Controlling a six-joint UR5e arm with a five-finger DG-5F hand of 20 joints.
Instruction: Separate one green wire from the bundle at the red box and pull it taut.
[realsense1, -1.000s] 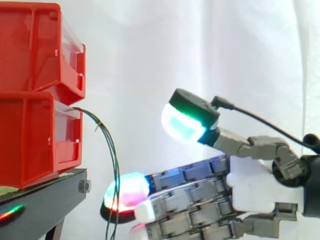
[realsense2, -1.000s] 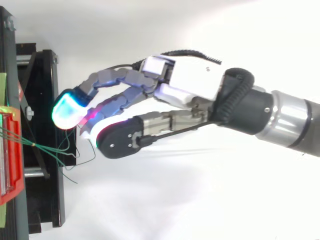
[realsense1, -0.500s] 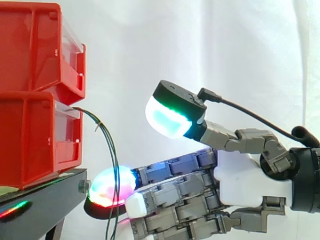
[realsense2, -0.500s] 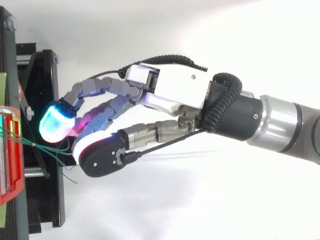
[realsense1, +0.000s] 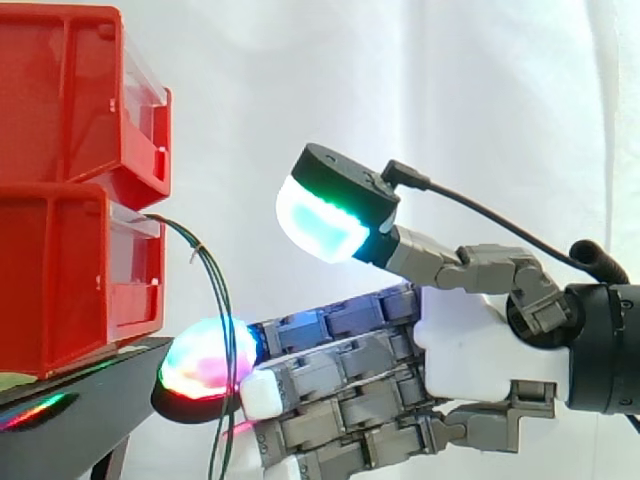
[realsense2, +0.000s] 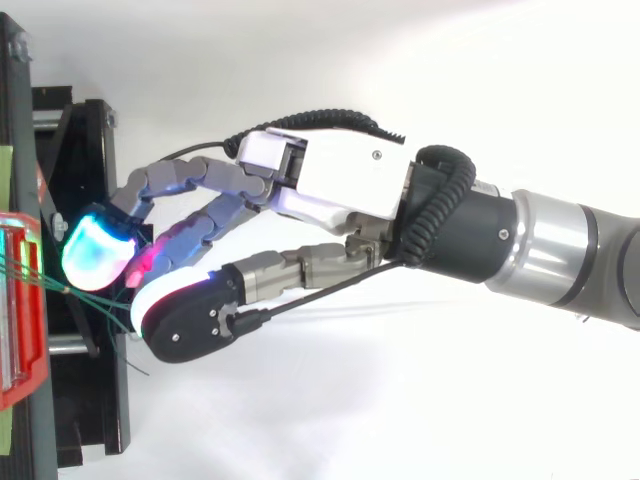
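Robot hand (realsense1: 482, 342) (fingers (realsense1: 340, 362) straight) beside green wires (realsense1: 190, 238)

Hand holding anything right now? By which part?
Nothing held: the hand is open, thumb raised apart above straight fingers that reach the thin green wires.

Red bins (realsense1: 70, 230) and black stand (realsense1: 100, 395) block beyond green wires (realsense1: 222, 295); open above.

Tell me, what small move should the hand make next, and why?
Probably close the thumb down towards the fingers to pinch one strand. The hand is open, its straight fingers reach the green wires hanging slack from the lower red box, and the thumb stands raised above them.
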